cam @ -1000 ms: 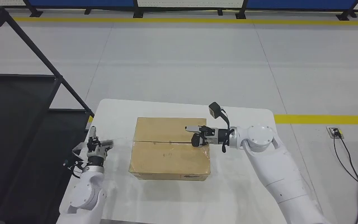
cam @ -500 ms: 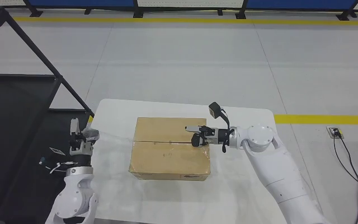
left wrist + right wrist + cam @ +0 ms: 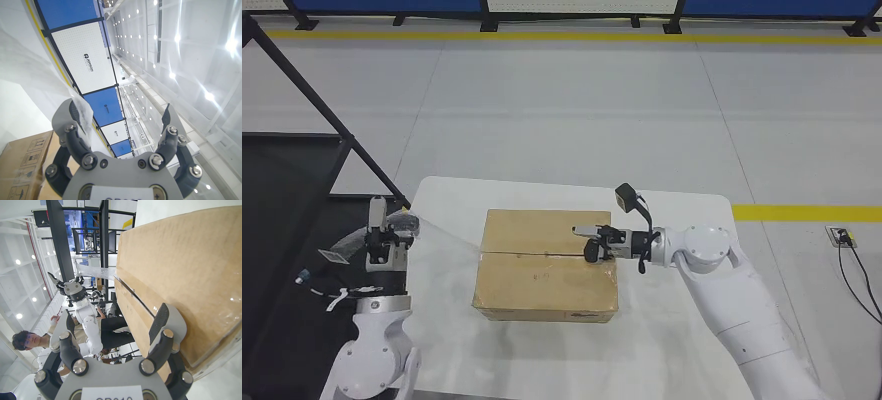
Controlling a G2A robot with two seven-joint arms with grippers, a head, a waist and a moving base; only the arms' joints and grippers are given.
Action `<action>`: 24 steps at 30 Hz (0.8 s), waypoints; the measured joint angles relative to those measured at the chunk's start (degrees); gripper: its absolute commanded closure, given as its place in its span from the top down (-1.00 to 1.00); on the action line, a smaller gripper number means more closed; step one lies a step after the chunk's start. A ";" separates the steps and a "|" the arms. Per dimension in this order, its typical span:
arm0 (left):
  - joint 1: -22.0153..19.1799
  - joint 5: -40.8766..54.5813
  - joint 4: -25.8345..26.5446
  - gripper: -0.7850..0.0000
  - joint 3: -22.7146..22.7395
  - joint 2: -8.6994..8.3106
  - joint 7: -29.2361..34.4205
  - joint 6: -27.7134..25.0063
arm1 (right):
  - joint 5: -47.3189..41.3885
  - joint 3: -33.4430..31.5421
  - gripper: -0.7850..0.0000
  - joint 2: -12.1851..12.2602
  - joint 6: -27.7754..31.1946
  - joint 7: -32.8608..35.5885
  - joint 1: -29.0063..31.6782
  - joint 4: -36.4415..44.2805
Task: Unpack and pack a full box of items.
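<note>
Left gripper (image 3: 388, 222), at nine o'clock from the box (image 3: 547, 272), fingers spread, clear tape (image 3: 83, 113) stuck to one. Right gripper (image 3: 592, 243), at three o'clock, spread over the seam.

A: Which surface carries the load?
B: A white table (image 3: 447, 205) with rounded corners.
A: What rests directly on it?
B: One brown cardboard box (image 3: 547, 270), near the middle and set back from every edge. Its top flaps are closed, and their seam runs across the lid from left to right. Handling symbols are printed on one side wall.
</note>
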State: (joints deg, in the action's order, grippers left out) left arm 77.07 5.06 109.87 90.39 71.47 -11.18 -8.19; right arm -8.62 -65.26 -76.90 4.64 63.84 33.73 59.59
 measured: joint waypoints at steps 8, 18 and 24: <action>-0.87 -6.26 3.17 1.00 -2.66 0.34 0.34 3.04 | -0.40 -2.06 1.00 1.09 -0.58 -0.44 2.97 3.42; -4.03 -10.92 3.99 1.00 -6.52 0.71 4.22 6.64 | -0.65 -3.54 1.00 2.19 -2.64 0.37 5.31 6.07; -5.47 -13.75 3.73 1.00 -9.91 1.08 5.61 7.76 | -2.05 -4.54 1.00 2.67 -0.93 -0.24 6.61 7.68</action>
State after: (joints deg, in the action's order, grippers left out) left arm 71.61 -8.69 113.61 80.49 72.55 -5.57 -0.43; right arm -10.67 -69.80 -74.24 3.71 63.60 40.33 67.27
